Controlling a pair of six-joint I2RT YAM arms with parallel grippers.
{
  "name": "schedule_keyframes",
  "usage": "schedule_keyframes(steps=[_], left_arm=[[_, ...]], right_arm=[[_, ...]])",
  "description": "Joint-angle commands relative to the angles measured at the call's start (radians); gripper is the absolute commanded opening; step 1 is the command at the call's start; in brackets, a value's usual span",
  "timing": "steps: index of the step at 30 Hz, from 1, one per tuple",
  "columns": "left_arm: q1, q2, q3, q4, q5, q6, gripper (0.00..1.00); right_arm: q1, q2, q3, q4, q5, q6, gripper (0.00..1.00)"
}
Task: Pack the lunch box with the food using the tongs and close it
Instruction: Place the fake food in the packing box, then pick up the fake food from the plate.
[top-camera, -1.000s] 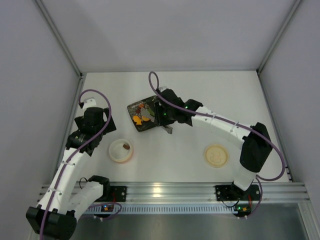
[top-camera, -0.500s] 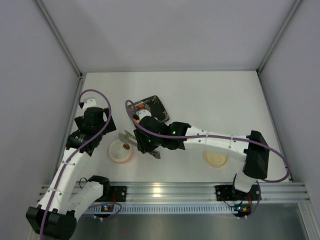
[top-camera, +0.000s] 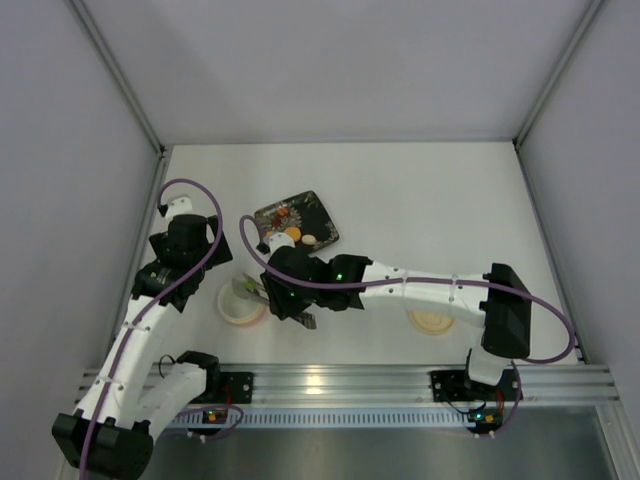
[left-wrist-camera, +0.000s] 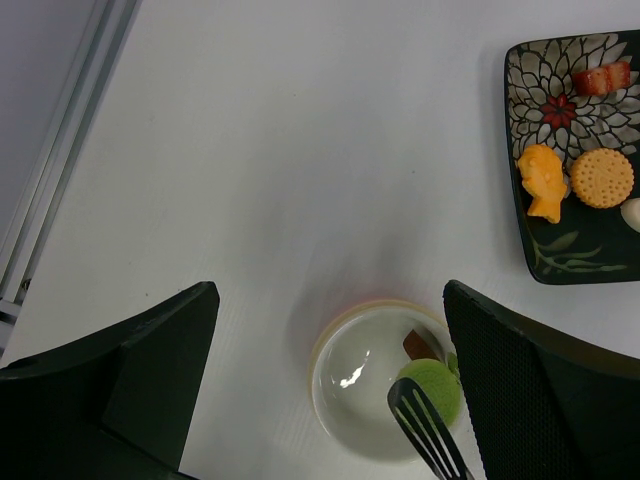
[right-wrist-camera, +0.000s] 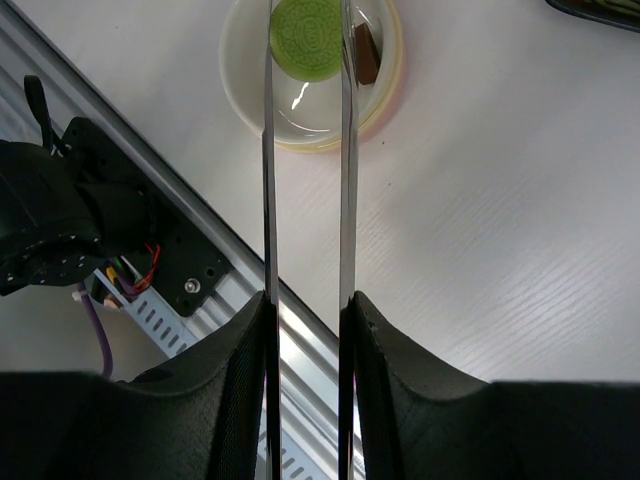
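The lunch box (top-camera: 240, 303) is a small round cream bowl (right-wrist-camera: 310, 75) at the front left, open. A brown piece of food (right-wrist-camera: 366, 52) lies inside it. My right gripper (right-wrist-camera: 305, 305) is shut on the thin silvery tongs (right-wrist-camera: 268, 160), beside the box (top-camera: 285, 292). Their tips reach over the box with a round green piece (right-wrist-camera: 308, 35) between them. More food, an orange fish shape (left-wrist-camera: 545, 182) and a round cracker (left-wrist-camera: 601, 177), lies on the dark floral plate (left-wrist-camera: 560, 262). My left gripper (left-wrist-camera: 330, 300) hangs open to the back left of the box (left-wrist-camera: 350, 380), holding nothing.
The flat cream lid (top-camera: 432, 320) lies at the front right, partly under the right arm. The plate (top-camera: 320, 210) sits behind the box. The aluminium rail (right-wrist-camera: 215, 310) runs along the near table edge. White walls stand on three sides.
My right arm has swung from the plate toward the front left, carrying the tongs and the green piece over the lunch box. The left arm has not moved.
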Motion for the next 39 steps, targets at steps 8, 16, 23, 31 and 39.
schedule_keyframes(steps=[8,16,23,31,39], left_arm=[[0.004,-0.016,0.008,0.019,0.001,0.008,0.99],[0.004,-0.016,0.008,0.017,0.0,0.008,0.99],[0.004,-0.016,0.008,0.016,0.0,0.01,0.99],[0.004,-0.016,0.008,0.016,0.0,0.008,0.99],[0.004,-0.016,0.008,0.017,0.001,0.008,0.99]], right_arm=[[0.023,0.013,0.037,0.081,0.003,0.012,0.42],[0.021,0.012,0.041,0.077,-0.004,0.009,0.45],[0.007,-0.002,0.06,0.04,0.036,-0.007,0.46],[-0.118,-0.082,0.0,0.02,0.079,-0.023,0.47],[-0.275,-0.062,0.012,-0.017,0.116,-0.057,0.47]])
